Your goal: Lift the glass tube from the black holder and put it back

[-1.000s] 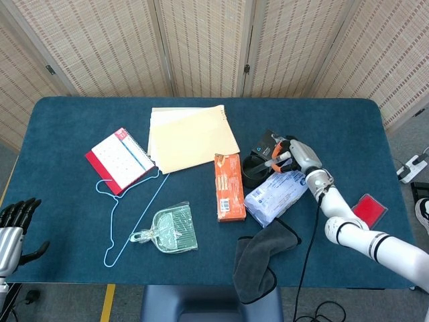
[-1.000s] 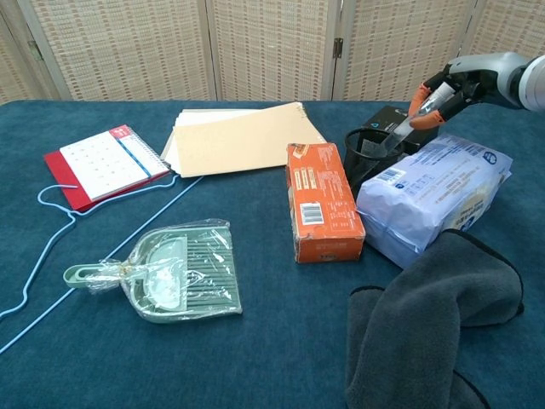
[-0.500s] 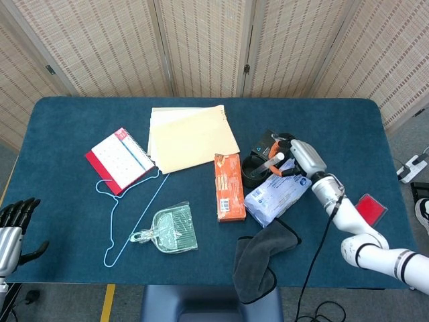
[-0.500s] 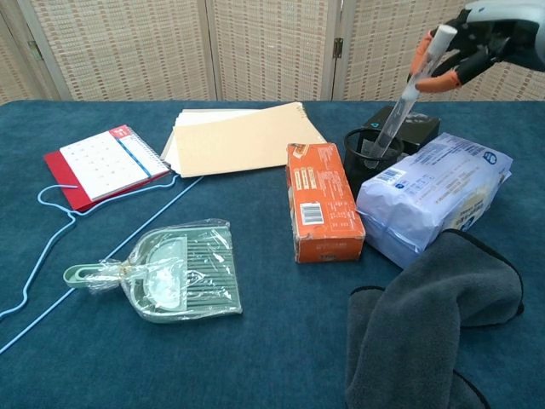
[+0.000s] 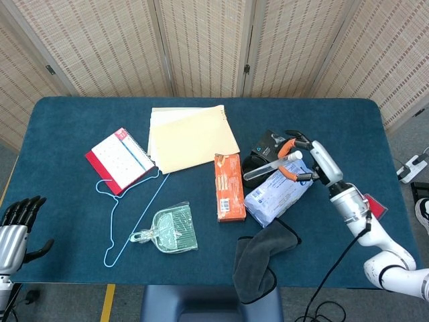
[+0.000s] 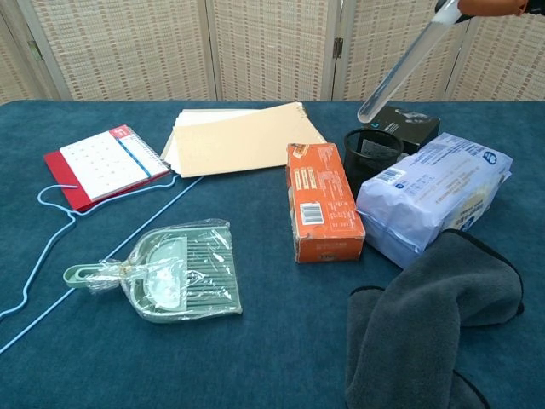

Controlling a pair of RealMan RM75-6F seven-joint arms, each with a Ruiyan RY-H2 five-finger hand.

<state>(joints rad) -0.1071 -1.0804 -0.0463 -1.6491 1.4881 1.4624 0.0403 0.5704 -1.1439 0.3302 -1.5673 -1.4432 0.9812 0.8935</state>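
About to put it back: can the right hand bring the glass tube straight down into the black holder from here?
Probably yes. The right hand holds the glass tube tilted, its lower end just above the black holder, whose open mouth is unobstructed.

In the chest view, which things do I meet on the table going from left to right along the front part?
Blue hanger → green dustpan → orange box → grey cloth.

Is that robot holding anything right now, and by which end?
The right hand holds the glass tube by its top end; the left hand holds nothing.
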